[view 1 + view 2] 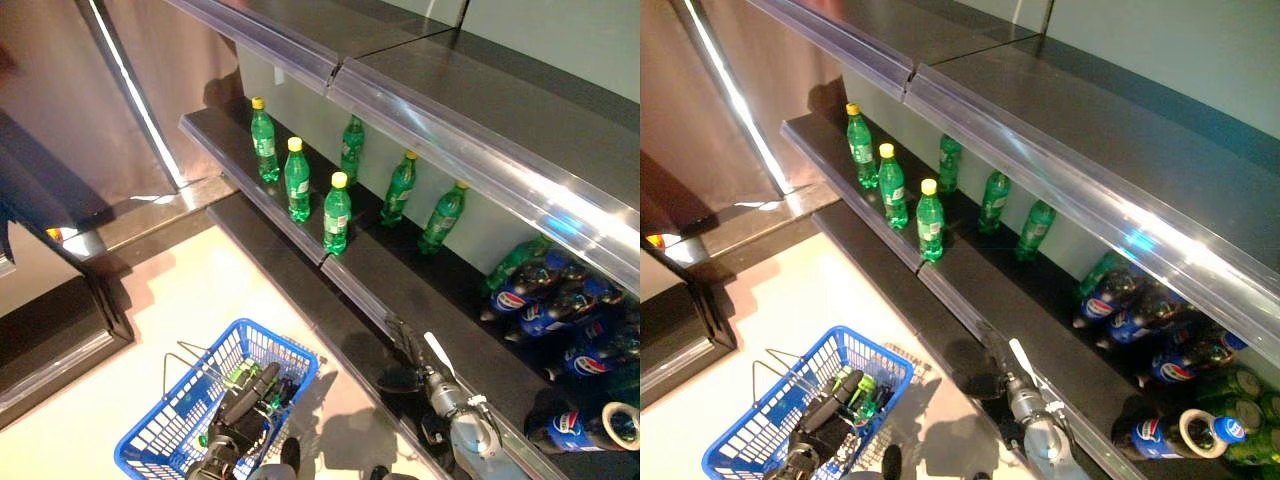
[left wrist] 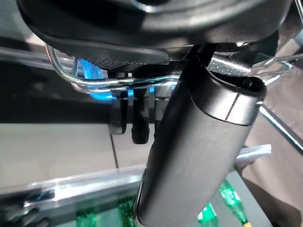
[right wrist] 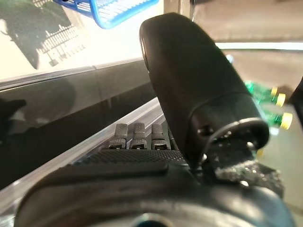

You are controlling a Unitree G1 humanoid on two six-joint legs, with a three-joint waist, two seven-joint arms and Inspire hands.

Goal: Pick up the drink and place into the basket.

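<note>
Green bottles with yellow caps (image 1: 337, 213) stand upright in rows on the middle shelf (image 1: 215, 135). My left hand (image 1: 245, 402) is shut on the thin wire handles (image 2: 71, 80) of the blue basket (image 1: 160, 432), which hangs low at the left. Green drinks (image 1: 855, 390) lie inside the basket. My right hand (image 1: 408, 365) is open and empty, with its fingers (image 3: 137, 135) straight. It is by the front edge of the middle shelf, below and to the right of the green bottles and apart from them.
Dark bottles with blue labels (image 1: 545, 300) stand packed on the middle shelf at the right. A shiny price rail (image 1: 480, 150) runs along the upper shelf's front. A dark cabinet (image 1: 60, 330) stands at the left, with pale floor (image 1: 190, 290) between it and the shelves.
</note>
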